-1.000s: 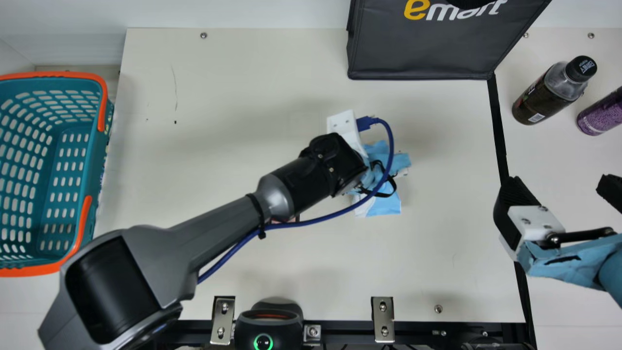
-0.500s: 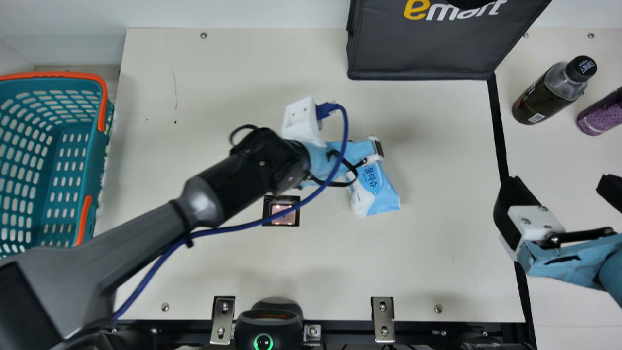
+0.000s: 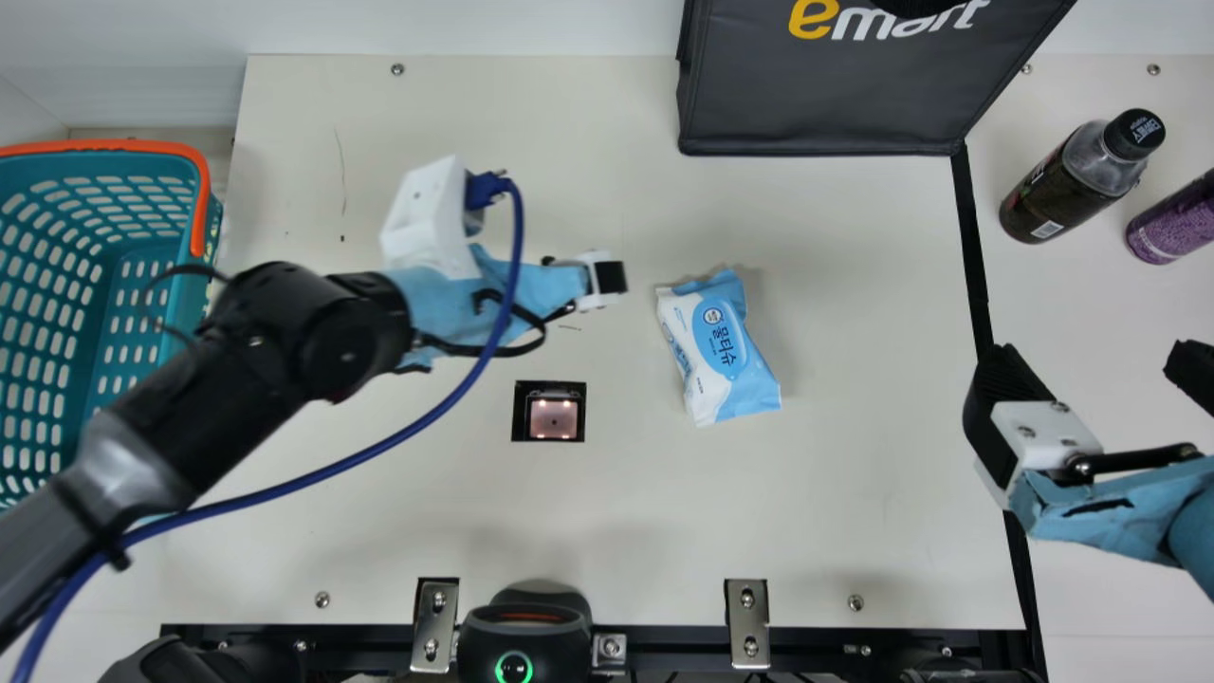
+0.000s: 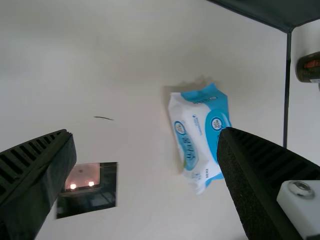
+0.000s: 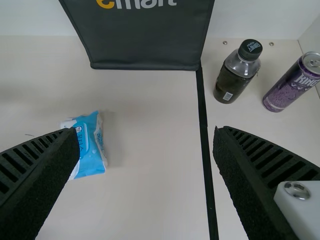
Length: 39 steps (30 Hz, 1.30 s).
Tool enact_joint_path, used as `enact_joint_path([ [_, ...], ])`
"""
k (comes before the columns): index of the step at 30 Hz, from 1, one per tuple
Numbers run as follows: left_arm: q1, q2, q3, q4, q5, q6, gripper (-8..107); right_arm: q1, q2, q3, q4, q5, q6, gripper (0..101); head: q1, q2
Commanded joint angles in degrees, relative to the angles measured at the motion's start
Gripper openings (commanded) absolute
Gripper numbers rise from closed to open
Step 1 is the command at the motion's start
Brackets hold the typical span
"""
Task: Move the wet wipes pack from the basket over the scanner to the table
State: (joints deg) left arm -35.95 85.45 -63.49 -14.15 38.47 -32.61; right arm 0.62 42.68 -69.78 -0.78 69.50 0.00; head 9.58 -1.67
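Note:
The blue and white wet wipes pack [image 3: 716, 351] lies flat on the table [image 3: 854, 474], right of the square scanner window [image 3: 554, 417]. My left gripper [image 3: 608, 277] is above the table, to the pack's left and apart from it. In the left wrist view the left gripper [image 4: 147, 135] stands open, the wipes pack [image 4: 192, 140] farther off and partly behind one finger. At the main view's right, my right gripper [image 3: 1091, 356] is open and holds nothing. The right wrist view shows the right gripper [image 5: 146, 132] with the pack [image 5: 90, 150] beyond one finger. The basket [image 3: 202, 190] is at the far left.
A dark shopping bag [image 3: 825, 104] stands at the back. A bottle [image 3: 1072, 185] and a purple can [image 3: 1176, 218] are on the right side. A black device [image 3: 522, 626] with a green ring sits at the front edge, between metal brackets.
My left arm has moved left, away from the wipes pack, uncovering it and the scanner window. The pack lies still since half a second ago. My right arm has stayed put.

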Motion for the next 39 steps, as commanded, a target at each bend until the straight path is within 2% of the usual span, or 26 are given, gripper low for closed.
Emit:
enact_joint_path([
  [1,1.6,-3.6,0.9,0.6,1.0,3.7,90,0.0,0.0,0.0,0.0,0.0,0.0,95,-1.7,0.1],
  [7,4.9,-11.2,3.4,5.8,5.2,7.6,90,0.0,0.0,0.0,0.0,0.0,0.0,95,-1.7,0.1],
  [11,5.7,-16.9,4.4,12.1,8.8,7.2,90,0.0,0.0,0.0,0.0,0.0,0.0,95,-1.7,0.1],
  [23,1.0,-32.3,3.8,32.4,20.2,-0.9,90,0.0,0.0,0.0,0.0,0.0,0.0,95,-1.7,0.1],
  [29,-1.4,-37.6,1.9,37.5,25.5,-2.1,90,0.0,0.0,0.0,0.0,0.0,0.0,95,-1.7,0.1],
  [30,-1.2,-36.4,2.2,35.8,24.0,-2.0,90,0.0,0.0,0.0,0.0,0.0,0.0,95,-1.7,0.1],
  [33,-1.3,-37.7,1.9,37.5,25.7,-2.2,90,0.0,0.0,0.0,0.0,0.0,0.0,95,-1.7,0.1],
  [39,-1.3,-37.6,1.9,37.4,25.5,-2.2,90,1.6,2.2,1.2,-0.7,-0.4,-1.8,95,-1.7,0.1],
])
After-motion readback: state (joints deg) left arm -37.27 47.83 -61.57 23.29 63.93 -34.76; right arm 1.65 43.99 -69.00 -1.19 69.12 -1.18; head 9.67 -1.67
